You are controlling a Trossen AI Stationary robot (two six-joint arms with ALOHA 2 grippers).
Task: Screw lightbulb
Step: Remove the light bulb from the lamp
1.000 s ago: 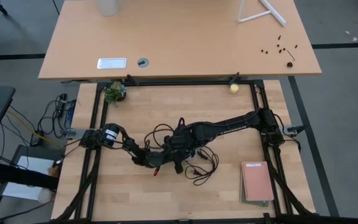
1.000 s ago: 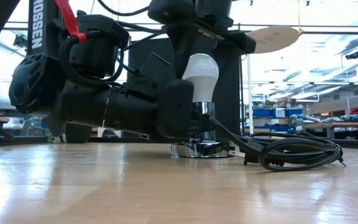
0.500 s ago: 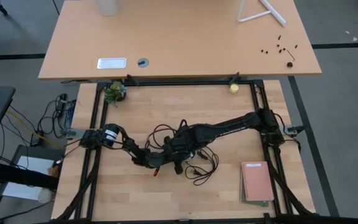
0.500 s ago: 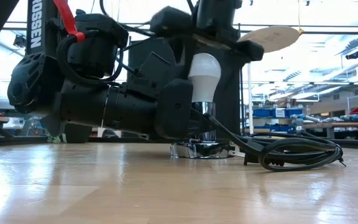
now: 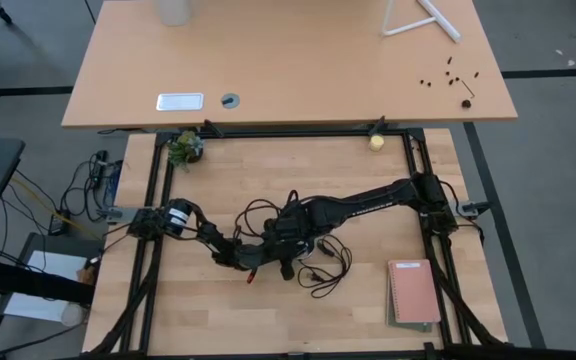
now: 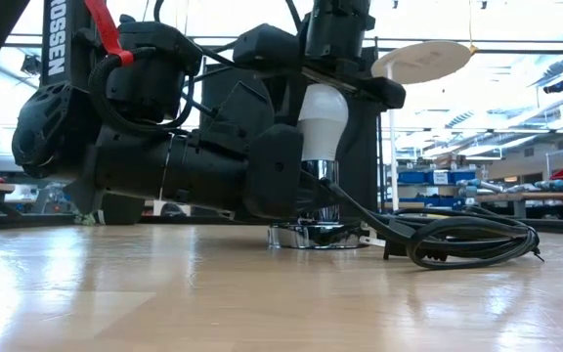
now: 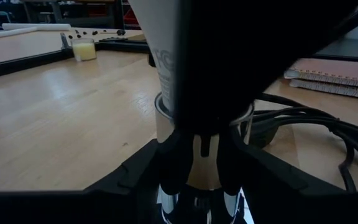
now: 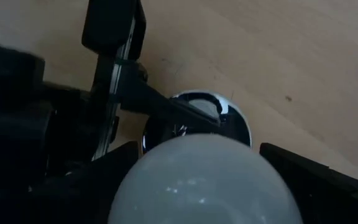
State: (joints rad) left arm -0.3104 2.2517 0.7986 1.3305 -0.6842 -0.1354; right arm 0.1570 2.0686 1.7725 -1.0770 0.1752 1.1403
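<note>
The white lightbulb [image 6: 323, 115] stands upright with its screw base in the chrome socket [image 6: 317, 233], which rests by its round foot on the wooden table. My left gripper [image 6: 299, 191] lies low and level at the socket's stem and is shut on it; it also shows in the high view [image 5: 268, 255]. My right gripper [image 6: 326, 83] comes down from above and is shut on the bulb's rounded head [image 8: 204, 180]; it also shows in the high view [image 5: 293, 232]. The socket's black cord [image 6: 457, 240] lies coiled beside it. My left gripper pinches the socket's chrome stem [image 7: 205, 167] between its two fingers, just under the bulb's neck. The fingers lie level, coming from the table's left. The socket stays upright, its foot on the table. My right gripper pinches the bulb's frosted head [image 8: 166, 168] between its two fingers [image 8: 303, 177], one on each flank. The fingers come from above, pointing down. The bulb stands upright with its base in the socket.
The cord's loops [image 5: 323, 268] spread toward the near right of the socket. Notebooks [image 5: 413, 292] lie at the near right. A pale-yellow candle in a glass and a small plant [image 5: 184, 148] sit at the far edge. Black frame rails [image 5: 268, 133] border the table.
My right gripper has turned about the bulb's upright axis while staying shut on its head. The bulb stays upright in the socket.
</note>
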